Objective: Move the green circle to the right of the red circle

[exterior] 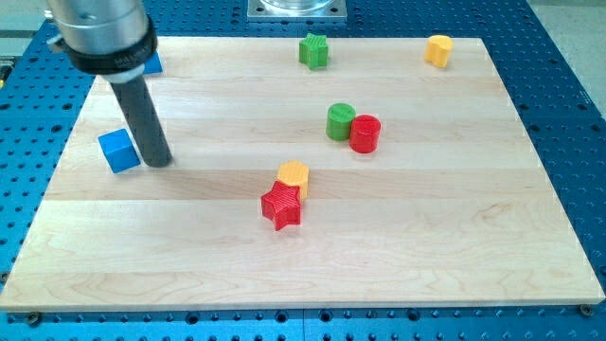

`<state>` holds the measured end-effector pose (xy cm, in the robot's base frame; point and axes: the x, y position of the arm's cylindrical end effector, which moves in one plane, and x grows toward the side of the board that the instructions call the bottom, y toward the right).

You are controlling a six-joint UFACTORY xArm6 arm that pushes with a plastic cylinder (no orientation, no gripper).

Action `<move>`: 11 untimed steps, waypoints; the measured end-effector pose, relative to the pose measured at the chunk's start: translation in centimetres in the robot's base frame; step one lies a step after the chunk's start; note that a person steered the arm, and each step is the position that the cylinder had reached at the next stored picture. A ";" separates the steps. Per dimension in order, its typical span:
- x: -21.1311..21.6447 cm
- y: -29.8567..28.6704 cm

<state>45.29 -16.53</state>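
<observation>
The green circle [340, 121] stands near the middle of the wooden board, touching the red circle [365, 134], which is at its right and slightly lower. My tip [158, 161] rests on the board at the view's left, far from both circles, just right of a blue cube [118, 150].
A red star [282, 206] and a yellow block [294, 176] touch each other below the circles. A green star [314, 50] and a yellow block [437, 49] sit near the top edge. Another blue block [151, 64] is partly hidden behind the arm at top left.
</observation>
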 end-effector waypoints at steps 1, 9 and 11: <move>3.8 2.5; -12.9 27.5; -5.4 35.1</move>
